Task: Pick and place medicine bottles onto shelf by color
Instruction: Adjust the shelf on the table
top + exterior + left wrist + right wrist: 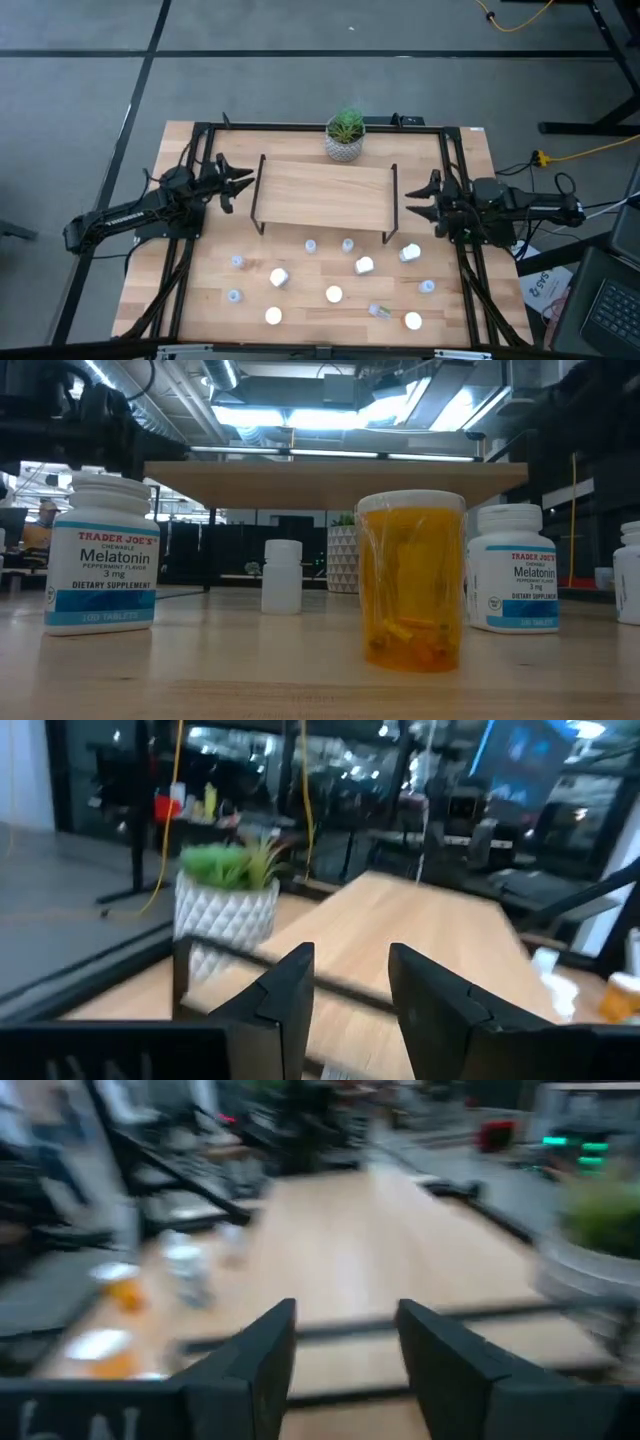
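Bottles (pixel 100 555) read "Trader Joe's Melatonin 3 mg"; both end effectors gape empty.

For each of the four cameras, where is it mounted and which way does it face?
High: overhead, straight down on the shelf, left gripper and right gripper.
Low: tabletop height, level past an orange bottle; no gripper is clear.
Left wrist: on the left arm, past its open fingers toward the potted plant.
Right wrist: on the right arm, past its open fingers.
All four show the shelf.
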Controlling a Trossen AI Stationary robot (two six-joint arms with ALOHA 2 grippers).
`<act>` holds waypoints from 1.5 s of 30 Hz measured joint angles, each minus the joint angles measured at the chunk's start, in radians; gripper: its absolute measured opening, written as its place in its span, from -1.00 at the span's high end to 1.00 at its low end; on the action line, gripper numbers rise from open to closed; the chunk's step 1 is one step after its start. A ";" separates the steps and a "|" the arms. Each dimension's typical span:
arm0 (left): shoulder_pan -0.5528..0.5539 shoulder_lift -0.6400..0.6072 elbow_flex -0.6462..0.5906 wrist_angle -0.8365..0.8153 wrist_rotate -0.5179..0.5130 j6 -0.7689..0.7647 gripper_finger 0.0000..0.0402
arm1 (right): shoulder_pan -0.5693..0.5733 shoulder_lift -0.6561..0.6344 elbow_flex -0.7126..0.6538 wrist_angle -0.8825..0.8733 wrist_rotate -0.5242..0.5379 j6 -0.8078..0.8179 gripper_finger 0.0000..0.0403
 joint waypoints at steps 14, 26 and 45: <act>0.000 0.000 0.035 0.130 0.247 -0.078 0.38 | 0.074 0.117 -0.040 0.235 -0.274 0.080 0.12; 0.000 0.000 0.035 0.126 0.244 -0.079 0.38 | 0.278 0.463 0.324 -0.014 0.055 0.058 0.12; 0.000 0.000 0.035 0.130 0.243 -0.079 0.38 | 0.529 1.155 0.820 -0.602 0.159 0.443 0.12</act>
